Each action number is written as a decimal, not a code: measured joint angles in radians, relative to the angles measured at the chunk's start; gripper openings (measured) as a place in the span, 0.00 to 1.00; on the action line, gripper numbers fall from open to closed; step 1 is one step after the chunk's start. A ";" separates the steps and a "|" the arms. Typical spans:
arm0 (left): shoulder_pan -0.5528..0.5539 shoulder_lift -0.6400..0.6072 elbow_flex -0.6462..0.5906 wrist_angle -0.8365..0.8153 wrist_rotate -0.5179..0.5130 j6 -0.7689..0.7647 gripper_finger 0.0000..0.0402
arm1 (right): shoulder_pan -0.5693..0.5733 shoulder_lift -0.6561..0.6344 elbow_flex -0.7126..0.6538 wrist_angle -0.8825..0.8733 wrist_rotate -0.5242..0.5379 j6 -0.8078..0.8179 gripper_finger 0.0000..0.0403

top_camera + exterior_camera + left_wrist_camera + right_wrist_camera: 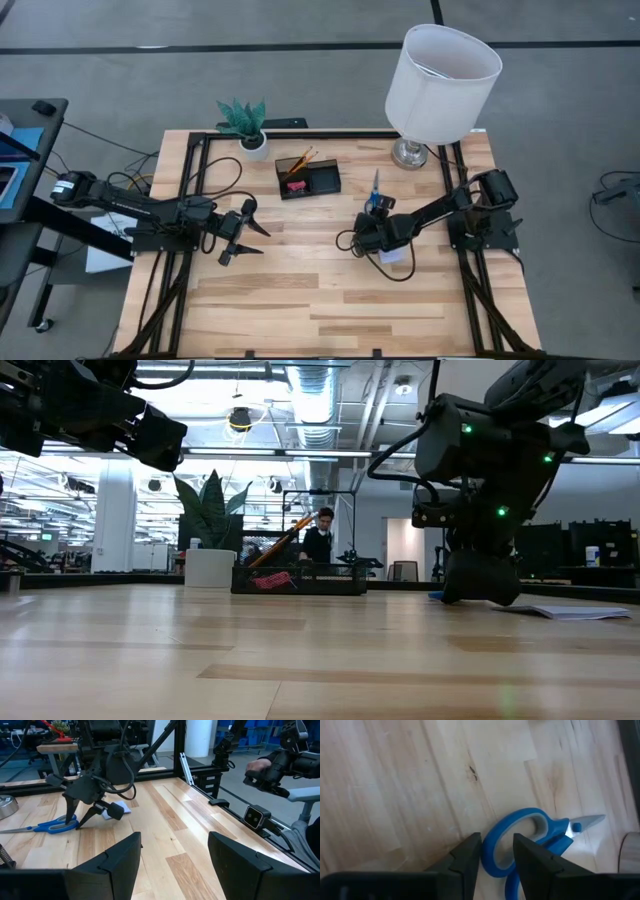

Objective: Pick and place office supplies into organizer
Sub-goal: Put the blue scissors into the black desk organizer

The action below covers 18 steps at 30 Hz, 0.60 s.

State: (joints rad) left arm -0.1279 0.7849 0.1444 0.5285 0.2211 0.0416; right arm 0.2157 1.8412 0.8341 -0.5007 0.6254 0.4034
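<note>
The blue-handled scissors lie flat on the table, blades toward the far edge. My right gripper is low over their handles, pointing down, narrowly open. One finger stands inside a handle loop and the other outside it. A pale note pad lies under that arm. The black organizer holds two orange pencils and a pink eraser. My left gripper waits open above the table's left part. Pen and clip are out of view. My right gripper straddles the rim of one handle loop of the scissors from above, one finger inside the loop and one outside. A gap still shows beside the inner finger. I cannot tell whether the outer finger touches the rim. The scissors lie flat on the table.
A white lamp stands at the far right corner, just beyond the scissors' blades. A potted plant stands at the far edge, left of the organizer. A person is in the room behind, and a hand shows off the table's side.
</note>
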 joint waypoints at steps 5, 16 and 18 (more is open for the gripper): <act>0.000 0.000 0.000 0.000 0.000 0.000 0.56 | -0.001 0.000 0.001 0.001 -0.022 0.016 0.24; 0.000 0.000 0.000 0.000 0.000 0.000 0.56 | -0.004 -0.001 0.003 -0.008 -0.033 0.142 0.05; 0.000 0.000 0.000 0.000 0.000 -0.005 0.56 | -0.001 0.000 0.003 -0.009 -0.021 0.170 0.05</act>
State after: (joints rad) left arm -0.1280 0.7849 0.1444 0.5285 0.2211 0.0367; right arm 0.2150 1.8408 0.8375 -0.5098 0.6048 0.5731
